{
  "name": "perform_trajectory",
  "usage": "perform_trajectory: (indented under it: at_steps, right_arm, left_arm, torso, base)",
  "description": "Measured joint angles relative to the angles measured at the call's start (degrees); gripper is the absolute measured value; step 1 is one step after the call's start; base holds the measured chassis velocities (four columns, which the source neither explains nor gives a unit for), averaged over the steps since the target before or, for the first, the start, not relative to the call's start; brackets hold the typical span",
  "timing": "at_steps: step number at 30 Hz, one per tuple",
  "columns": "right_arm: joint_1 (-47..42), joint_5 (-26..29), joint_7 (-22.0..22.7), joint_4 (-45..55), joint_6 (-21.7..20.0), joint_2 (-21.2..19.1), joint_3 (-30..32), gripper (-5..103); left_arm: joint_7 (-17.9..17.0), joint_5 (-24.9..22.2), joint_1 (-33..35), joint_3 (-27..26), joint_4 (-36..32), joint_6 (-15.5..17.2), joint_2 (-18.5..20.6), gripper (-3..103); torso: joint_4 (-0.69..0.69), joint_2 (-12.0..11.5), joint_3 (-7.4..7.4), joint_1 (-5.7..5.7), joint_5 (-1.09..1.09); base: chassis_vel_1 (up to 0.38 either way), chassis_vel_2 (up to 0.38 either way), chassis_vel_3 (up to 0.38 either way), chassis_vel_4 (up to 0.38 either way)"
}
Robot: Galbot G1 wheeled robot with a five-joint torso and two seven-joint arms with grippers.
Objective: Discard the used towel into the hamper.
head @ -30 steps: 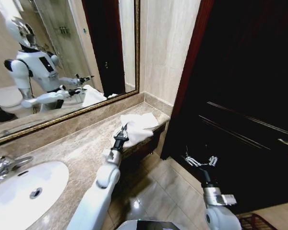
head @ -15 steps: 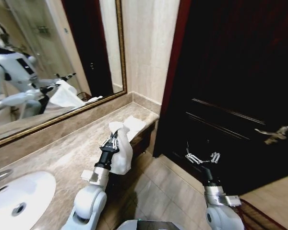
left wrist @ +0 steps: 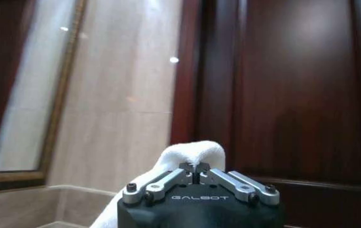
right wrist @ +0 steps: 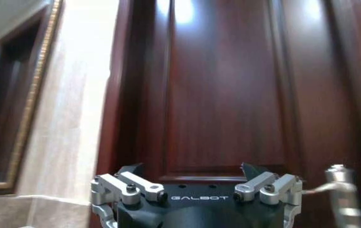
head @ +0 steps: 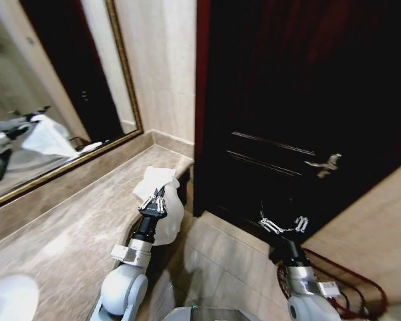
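Note:
My left gripper point(head: 155, 202) is shut on the white towel point(head: 167, 221), which hangs lifted off the marble counter point(head: 73, 227) near its far end. From the left wrist, the towel point(left wrist: 190, 152) bulges up behind the closed fingers point(left wrist: 167, 179). My right gripper point(head: 281, 223) stands open and empty in front of the dark wooden door point(head: 301, 100); its fingers point(right wrist: 126, 183) are spread wide in the right wrist view. The hamper point(head: 347, 284), a dark red-brown open-weave basket, sits on the floor at the lower right, partly behind my right arm.
A gold-framed mirror point(head: 47, 100) runs along the wall at left. A white sink point(head: 10, 297) sits at the counter's near end. The door has a metal lever handle point(head: 324, 162). Beige tiled floor point(head: 214, 267) lies between counter and door.
The whole view has swung to the right, so the camera turned. The left gripper has lifted the towel off the counter and carries it. The hamper has come into view at lower right.

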Motion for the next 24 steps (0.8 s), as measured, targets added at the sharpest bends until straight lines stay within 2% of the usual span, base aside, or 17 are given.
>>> perform_trajectory:
  at_steps: [19,24]
  right_arm:
    - [-1.2,-0.3,-2.9,-1.7,3.0,0.6,-0.6,100]
    - [-1.4,-0.5,-3.1,-2.1,3.7,0.9,-1.1,100]
  left_arm:
    - [5.7,-0.5,0.4,0.0,-0.1,-2.5,0.5,0]
    - [6.3,-0.8,0.4,0.0,0.1,-2.8,0.8,0]
  torso:
    - [0.01,0.0,0.01,0.01,0.01]
    - [0.01,0.0,0.0,0.0,0.0]
  base:
    - [-0.124,-0.122,-0.122,-0.126]
    - [-0.123,-0.109,-0.109,-0.12]
